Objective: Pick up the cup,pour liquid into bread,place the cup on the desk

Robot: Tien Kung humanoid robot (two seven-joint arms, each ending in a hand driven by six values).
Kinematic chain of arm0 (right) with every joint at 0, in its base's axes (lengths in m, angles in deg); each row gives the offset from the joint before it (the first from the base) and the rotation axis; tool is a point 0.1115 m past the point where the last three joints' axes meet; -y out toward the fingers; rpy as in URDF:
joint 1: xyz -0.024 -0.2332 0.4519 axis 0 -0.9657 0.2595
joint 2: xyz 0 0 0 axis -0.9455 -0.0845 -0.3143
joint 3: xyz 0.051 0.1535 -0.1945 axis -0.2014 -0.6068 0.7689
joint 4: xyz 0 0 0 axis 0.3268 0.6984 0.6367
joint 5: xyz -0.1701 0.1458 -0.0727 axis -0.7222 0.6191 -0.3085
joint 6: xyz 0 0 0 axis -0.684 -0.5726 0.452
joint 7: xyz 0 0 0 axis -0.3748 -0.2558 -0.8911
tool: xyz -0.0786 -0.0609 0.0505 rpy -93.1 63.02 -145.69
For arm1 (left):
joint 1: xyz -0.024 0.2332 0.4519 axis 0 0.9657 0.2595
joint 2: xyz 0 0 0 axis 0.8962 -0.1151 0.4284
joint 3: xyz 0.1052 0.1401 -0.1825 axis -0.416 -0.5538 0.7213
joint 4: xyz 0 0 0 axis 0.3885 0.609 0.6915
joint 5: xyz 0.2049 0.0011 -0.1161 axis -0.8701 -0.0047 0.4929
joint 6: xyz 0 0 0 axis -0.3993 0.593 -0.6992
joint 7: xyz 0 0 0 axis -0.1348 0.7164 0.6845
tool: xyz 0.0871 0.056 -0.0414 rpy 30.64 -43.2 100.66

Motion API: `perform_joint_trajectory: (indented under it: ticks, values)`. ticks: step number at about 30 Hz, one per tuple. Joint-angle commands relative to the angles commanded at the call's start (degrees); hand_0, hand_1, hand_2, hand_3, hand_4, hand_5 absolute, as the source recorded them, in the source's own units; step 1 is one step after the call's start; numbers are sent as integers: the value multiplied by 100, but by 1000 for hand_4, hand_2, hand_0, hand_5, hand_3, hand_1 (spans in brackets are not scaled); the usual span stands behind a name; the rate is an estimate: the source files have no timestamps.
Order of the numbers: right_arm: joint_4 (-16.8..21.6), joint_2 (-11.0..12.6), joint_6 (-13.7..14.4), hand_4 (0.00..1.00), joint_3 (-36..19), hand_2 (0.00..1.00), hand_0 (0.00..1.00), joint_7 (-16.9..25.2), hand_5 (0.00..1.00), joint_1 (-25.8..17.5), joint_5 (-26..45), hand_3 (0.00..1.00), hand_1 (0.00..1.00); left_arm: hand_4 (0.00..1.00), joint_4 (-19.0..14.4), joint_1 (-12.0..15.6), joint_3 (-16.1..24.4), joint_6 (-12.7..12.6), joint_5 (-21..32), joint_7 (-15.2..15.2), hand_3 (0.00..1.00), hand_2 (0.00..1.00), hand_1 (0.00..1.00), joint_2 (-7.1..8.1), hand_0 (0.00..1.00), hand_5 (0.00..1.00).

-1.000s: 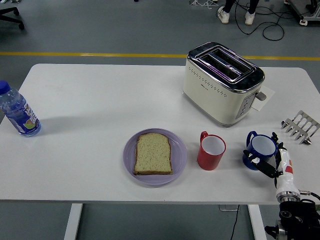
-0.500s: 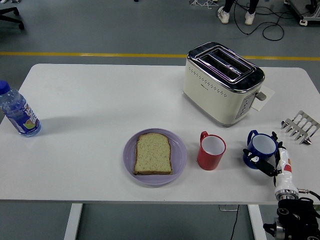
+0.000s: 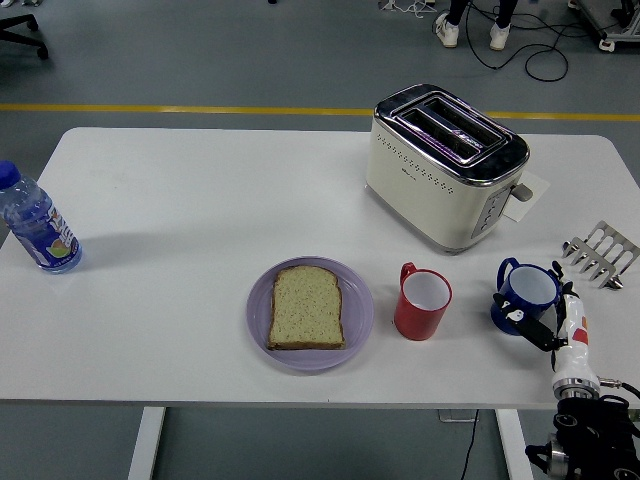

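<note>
A blue cup (image 3: 528,290) with handles stands on the white table (image 3: 200,200) at the front right. My right hand (image 3: 540,325) comes up from the lower right corner, and its black fingers curl around the cup's near side. A red cup (image 3: 422,303) stands to the left of the blue one, apart from the hand. Left of that, a slice of bread (image 3: 307,307) lies flat on a purple plate (image 3: 358,300). My left hand is out of view.
A cream toaster (image 3: 445,165) stands behind the two cups. A metal toast rack (image 3: 600,253) sits near the right edge, just behind my hand. A water bottle (image 3: 37,222) stands at the far left edge.
The blue cup and my right hand have shifted together slightly to the right and away from me. Nothing else has moved.
</note>
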Motion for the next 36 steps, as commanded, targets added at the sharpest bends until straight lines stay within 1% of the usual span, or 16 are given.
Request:
perform_joint_trajectory:
  ticks: [2, 3, 8, 9, 20, 21, 26, 27, 32, 33, 36]
  values:
    - [-15, 0, -8, 836, 5, 876, 925, 30, 124, -1, 49, 913, 788, 240, 0, 3, -6, 0, 0, 0, 503, 650, 638, -1, 632, 864]
    - [-29, 0, -21, 776, 11, 836, 909, 60, 69, -4, 103, 887, 765, 239, -1, 7, -11, 0, 1, 0, 502, 650, 639, -3, 632, 864]
    - [-98, 7, -76, 776, 49, 836, 909, 152, 69, -12, 246, 887, 765, 239, 1, 28, -39, 1, 7, 0, 502, 650, 639, -12, 632, 864]
    - [-106, 6, -76, 741, 51, 813, 892, 163, 59, -14, 258, 882, 758, 240, 1, 31, -45, 1, 7, 0, 502, 650, 638, -14, 632, 864]
    - [-141, 6, -77, 736, 68, 802, 881, 357, 62, -32, 419, 873, 741, 240, 5, 71, -101, 5, 16, 1, 502, 651, 638, -31, 632, 864]
    - [-141, 6, -76, 733, 68, 795, 859, 364, 60, -32, 421, 865, 725, 239, 5, 71, -101, 5, 15, 1, 502, 651, 638, -31, 632, 864]
    - [-137, 4, -75, 733, 78, 795, 859, 446, 60, -42, 475, 865, 725, 239, 6, 79, -106, 6, 10, 2, 502, 651, 638, -30, 632, 864]
    - [-137, 3, -73, 728, 77, 753, 796, 454, 61, -42, 480, 850, 692, 240, 6, 79, -105, 6, 10, 2, 502, 651, 638, -30, 632, 864]
    - [-137, 0, -66, 728, 60, 753, 796, 548, 61, -37, 546, 850, 692, 240, 4, 65, -80, 6, -3, 2, 502, 651, 638, -28, 632, 864]
    - [-135, -2, -65, 715, 42, 717, 716, 565, 46, -37, 550, 827, 658, 239, 3, 59, -70, 6, -10, 1, 503, 651, 638, -28, 632, 865]
    - [-120, -4, -55, 715, -8, 717, 716, 575, 46, -40, 540, 827, 658, 239, 2, 50, -53, 5, -19, 1, 503, 651, 638, -28, 632, 865]
